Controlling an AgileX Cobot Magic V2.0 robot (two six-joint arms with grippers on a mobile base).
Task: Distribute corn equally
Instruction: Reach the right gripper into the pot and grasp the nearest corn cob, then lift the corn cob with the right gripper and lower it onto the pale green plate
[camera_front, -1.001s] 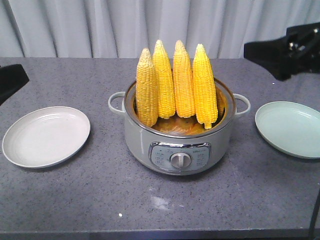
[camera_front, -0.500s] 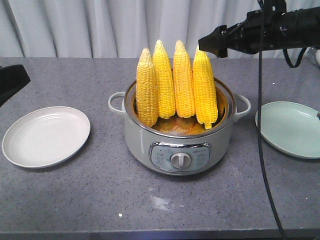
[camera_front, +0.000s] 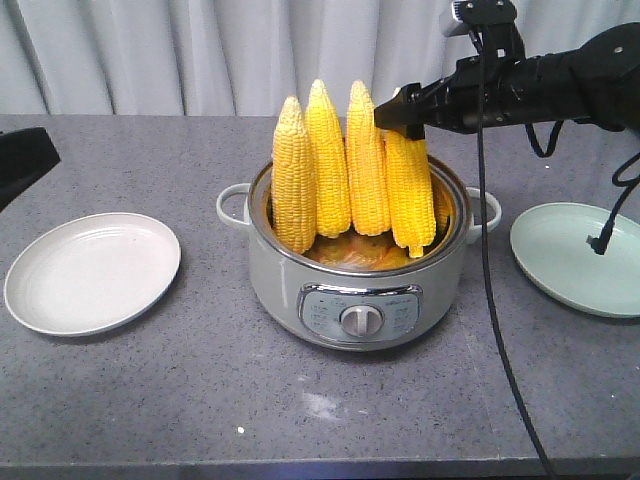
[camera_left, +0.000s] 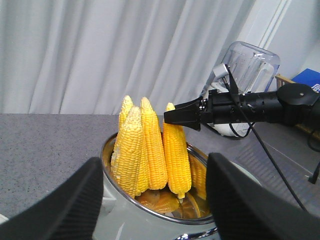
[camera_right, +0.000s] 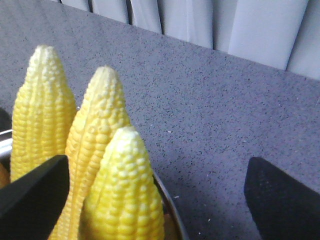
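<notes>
Pot (camera_front: 360, 290) is holding all four corn cobs (camera_front: 340, 170) standing up, w/ left plate (camera_front: 92, 272) & right plate (camera_front: 580, 258) beside it. Squeezing should be gentle, near the rightmost cob's (camera_front: 410, 195) top, then lifting straight up so nbrs aren't tipping. Right arm is reaching in sideways, right claw (camera_front: 400, 115) apart around that tip. Left claw (camera_left: 155, 160) is hovering apart, far left of pot.

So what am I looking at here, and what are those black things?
It is a robot with two arms, each ending in a two-fingered gripper. The wide picture looks out from the front; the other two come from cameras on the wrists. On the grey table stands an electric pot holding four corn cobs upright, with a white plate and a pale green plate either side. The right gripper is open at the tip of one cob; the left gripper is open too. Nothing is held.
</notes>
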